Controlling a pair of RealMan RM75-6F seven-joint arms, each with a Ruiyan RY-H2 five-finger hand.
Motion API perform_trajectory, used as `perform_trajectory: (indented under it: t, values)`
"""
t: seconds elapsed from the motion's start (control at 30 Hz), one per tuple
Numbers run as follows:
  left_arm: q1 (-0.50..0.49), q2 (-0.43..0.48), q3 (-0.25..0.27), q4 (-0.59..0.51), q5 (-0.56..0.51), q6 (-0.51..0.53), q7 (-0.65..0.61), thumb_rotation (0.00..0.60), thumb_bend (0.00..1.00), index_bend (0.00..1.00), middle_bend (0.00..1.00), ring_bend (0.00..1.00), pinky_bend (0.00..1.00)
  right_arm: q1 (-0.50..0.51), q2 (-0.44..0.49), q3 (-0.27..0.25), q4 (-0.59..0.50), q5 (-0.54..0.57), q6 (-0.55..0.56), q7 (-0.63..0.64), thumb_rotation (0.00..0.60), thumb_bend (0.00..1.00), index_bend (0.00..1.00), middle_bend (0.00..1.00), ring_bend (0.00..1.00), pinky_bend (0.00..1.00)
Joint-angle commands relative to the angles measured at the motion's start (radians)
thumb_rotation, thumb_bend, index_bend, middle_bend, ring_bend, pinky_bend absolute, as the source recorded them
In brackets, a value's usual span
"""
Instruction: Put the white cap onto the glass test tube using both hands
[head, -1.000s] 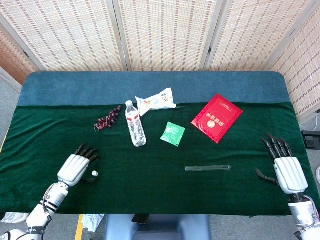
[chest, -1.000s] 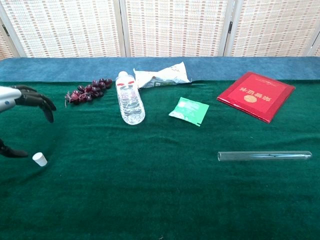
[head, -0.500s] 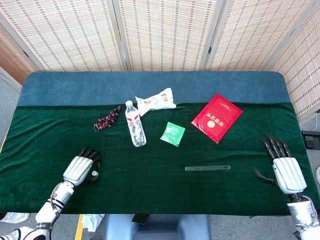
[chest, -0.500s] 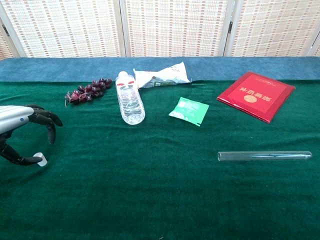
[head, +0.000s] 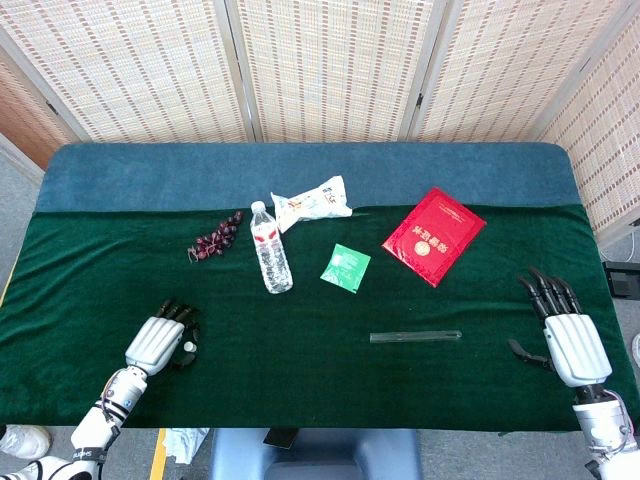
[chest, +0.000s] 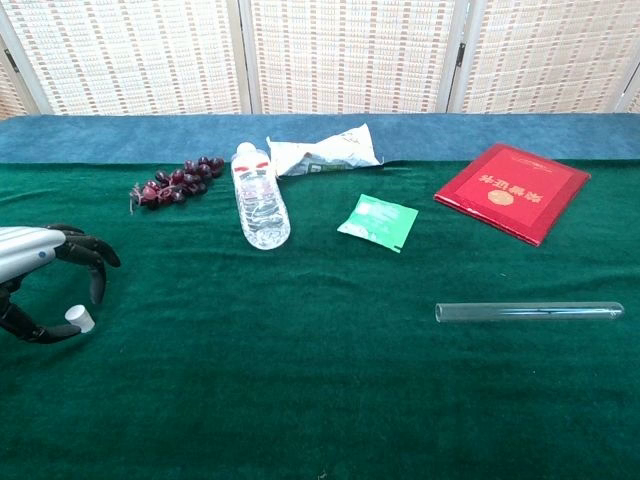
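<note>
The small white cap (chest: 76, 318) stands on the green cloth at the near left, also seen as the cap (head: 187, 347) in the head view. My left hand (chest: 40, 268) arches over it, curled fingers (chest: 96, 278) just above and the thumb low beside it; I cannot see a firm grip. The glass test tube (head: 415, 337) lies flat and sideways at the near right, shown as the tube (chest: 528, 312) in the chest view. My right hand (head: 565, 338) hovers right of the tube with fingers spread, holding nothing, and is absent from the chest view.
A water bottle (head: 270, 260) lies in the middle, with dark grapes (head: 212, 238) to its left and a white snack bag (head: 312, 203) behind it. A green packet (head: 346, 267) and a red booklet (head: 434, 235) lie further right. A blue strip (head: 300, 170) borders the far edge.
My left hand has come down and drawn in over the cap, its fingers curling closer around it. The cap, the tube and my right hand have barely moved.
</note>
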Motion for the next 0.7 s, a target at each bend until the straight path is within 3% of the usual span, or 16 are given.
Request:
perform_trajectory:
  t: [0.03, 0.27, 0.7]
  values:
    - [0.000, 0.000, 0.000, 0.003, -0.003, -0.001, 0.000, 0.600, 0.35, 0.50, 0.24, 0.16, 0.00, 0.000, 0.000, 0.000, 0.000, 0.001, 0.000, -0.001, 0.593, 0.31, 0.00, 0.00, 0.01, 0.00]
    - [-0.002, -0.001, -0.004, 0.014, -0.008, -0.007, -0.008, 0.600, 0.40, 0.50, 0.24, 0.15, 0.00, 0.000, 0.001, 0.001, -0.003, 0.002, 0.001, -0.005, 0.593, 0.31, 0.00, 0.00, 0.01, 0.00]
    - [-0.003, 0.014, 0.003, 0.005, -0.013, -0.017, -0.001, 0.600, 0.40, 0.50, 0.24, 0.15, 0.00, -0.002, 0.002, 0.001, -0.004, 0.005, 0.003, -0.006, 0.592, 0.31, 0.00, 0.00, 0.02, 0.00]
